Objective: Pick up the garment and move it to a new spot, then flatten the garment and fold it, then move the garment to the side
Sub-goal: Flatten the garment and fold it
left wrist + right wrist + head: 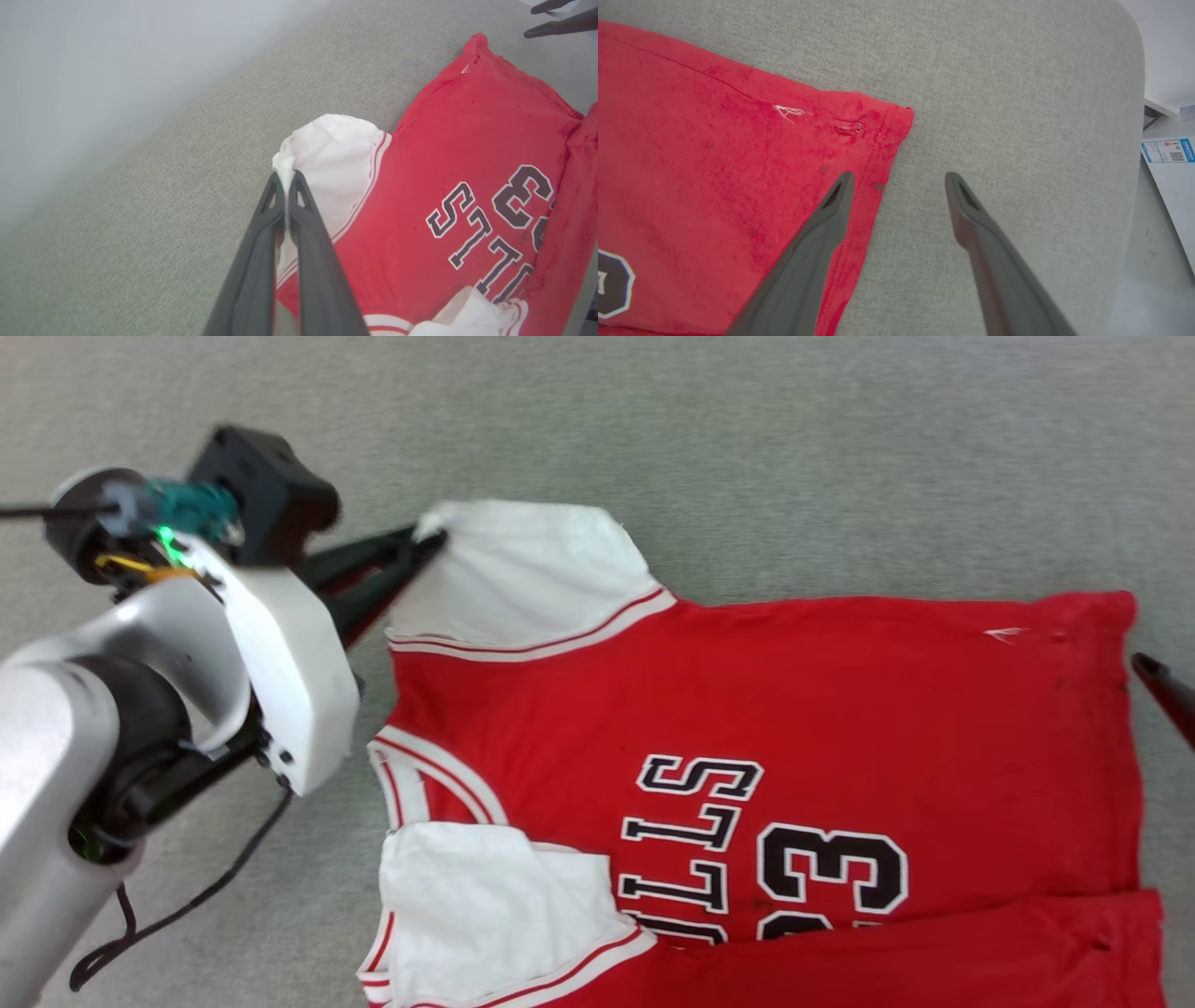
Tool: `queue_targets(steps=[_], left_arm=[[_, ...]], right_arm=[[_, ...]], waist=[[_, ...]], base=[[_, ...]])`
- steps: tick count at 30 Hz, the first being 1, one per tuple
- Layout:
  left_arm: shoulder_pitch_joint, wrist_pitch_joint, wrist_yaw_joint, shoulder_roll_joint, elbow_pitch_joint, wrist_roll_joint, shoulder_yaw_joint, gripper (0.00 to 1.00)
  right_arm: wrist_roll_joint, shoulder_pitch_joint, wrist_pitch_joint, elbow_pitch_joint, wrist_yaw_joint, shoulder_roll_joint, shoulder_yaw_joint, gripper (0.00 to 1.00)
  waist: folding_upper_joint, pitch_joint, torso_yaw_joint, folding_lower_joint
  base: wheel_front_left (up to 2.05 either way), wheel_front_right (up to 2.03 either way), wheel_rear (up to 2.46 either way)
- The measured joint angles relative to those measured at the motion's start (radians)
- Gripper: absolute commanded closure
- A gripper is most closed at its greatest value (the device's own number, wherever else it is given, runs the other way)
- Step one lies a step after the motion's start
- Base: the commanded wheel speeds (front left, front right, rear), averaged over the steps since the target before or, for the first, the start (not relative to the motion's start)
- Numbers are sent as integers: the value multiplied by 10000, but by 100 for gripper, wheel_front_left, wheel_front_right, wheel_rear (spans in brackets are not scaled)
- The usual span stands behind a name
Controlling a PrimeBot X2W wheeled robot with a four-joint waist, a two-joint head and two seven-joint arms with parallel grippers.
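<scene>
Shirt [840,709] lies flat on the grey padded surface [747,448], front up. Neck is toward my left and hem toward my right, so its long axis runs side to side across me. The black lettering [691,840] reads sideways from the head view.

My left gripper [286,175] is pressed together, pinching the outer edge of the far sleeve [532,579]. A bit of white cloth is bunched between the tips. The sleeve spreads away from the tips toward the red body and looks lifted slightly at the pinch. I can't tell how much.

My right gripper [899,179] is spread wide and holds nothing. It straddles the hem near the far hem corner [896,121], with one finger over red cloth and the other over bare grey. Whether the tips touch down is not clear.

The near long edge looks already folded in. The near sleeve [485,905] rests on the chest and a red strip laps over the bottom of the number.

My guess is the far long edge gets folded next. Both far corners sit along one line parallel to the long axis, left end gripped, right end not yet. The right gripper is nearest that corner and needs to close on it. Both ends can then come toward me together, across the short axis.
</scene>
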Motion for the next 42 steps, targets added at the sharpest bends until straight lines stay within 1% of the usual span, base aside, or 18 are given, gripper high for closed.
queue_targets(steps=[2,4,6,11,15,19,20,21,22,26,30,36,42], left_arm=[[136,-56,67,-2,-357,-21,-36,100],[250,-75,134,25,-640,-8,-59,100],[326,-77,146,13,-924,46,-148,100],[407,-125,146,-90,-1352,194,-359,100],[418,-199,136,-228,-1492,337,-541,100],[451,-380,130,-360,-1459,376,-685,100],[480,-445,130,-418,-1386,328,-698,100],[507,-493,127,-437,-1296,351,-732,100],[523,-546,123,-416,-1200,439,-767,100],[746,-853,128,-466,-851,458,-786,100],[1008,-1120,259,-378,-577,441,-671,100],[1936,-1584,819,-301,-414,234,-489,100],[3288,-1896,1480,86,-738,56,-424,100]], right_arm=[[140,-360,397,318,2,-316,159,0],[52,-680,571,625,2,-677,393,0],[46,-951,729,993,2,-863,698,0],[270,-1425,1185,1831,2,-978,1440,0],[282,-1675,1164,2295,0,-1062,1793,0],[278,-1765,788,2752,0,-1099,1910,0],[293,-1766,713,2878,2,-1083,1921,5],[322,-1765,616,2980,0,-1060,1944,65],[357,-1762,476,3089,2,-1030,1967,100],[487,-1745,-4,3436,2,-905,2013,100],[857,-1674,-451,3791,2,-625,1615,100],[1191,-1022,-982,3538,2,-571,1244,100],[1444,561,-1499,2731,2,-462,483,100]], waist=[[0,43,207,0],[0,112,396,0],[0,204,568,0],[0,481,899,0],[0,689,1120,0],[-1,781,1320,-2],[0,767,1356,-1],[0,731,1376,-1],[-1,686,1388,-2],[0,399,1375,-1],[-1,-80,1286,-1],[0,-1060,1132,-1],[0,-2060,989,-1]], base=[[0,0,0],[0,0,0],[0,0,0],[0,0,0],[0,0,0],[0,0,0],[0,0,0],[0,0,0],[0,0,0],[0,0,0],[0,0,0],[0,0,0],[0,0,0]])
